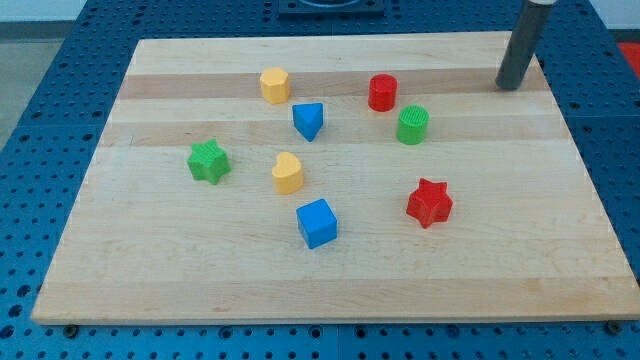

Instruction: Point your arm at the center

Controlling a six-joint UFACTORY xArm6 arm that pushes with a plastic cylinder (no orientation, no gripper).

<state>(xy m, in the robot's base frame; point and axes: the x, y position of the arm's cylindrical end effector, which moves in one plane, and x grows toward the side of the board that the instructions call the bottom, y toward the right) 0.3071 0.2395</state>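
Observation:
My tip [511,87] rests on the wooden board [330,290] near its top right corner, well apart from every block. The nearest blocks are the green cylinder [412,125] and the red cylinder [382,92], both to the tip's left. A yellow block [275,85] sits at the upper middle, with a blue triangular block [308,121] just below and right of it. A green star [209,161] lies at the left. A yellow heart-shaped block [287,173] sits near the middle, a blue cube [317,223] below it, and a red star [430,203] at the right.
The board lies on a blue perforated table [60,90] that shows around all its edges. A dark base [330,6] shows at the view's top centre.

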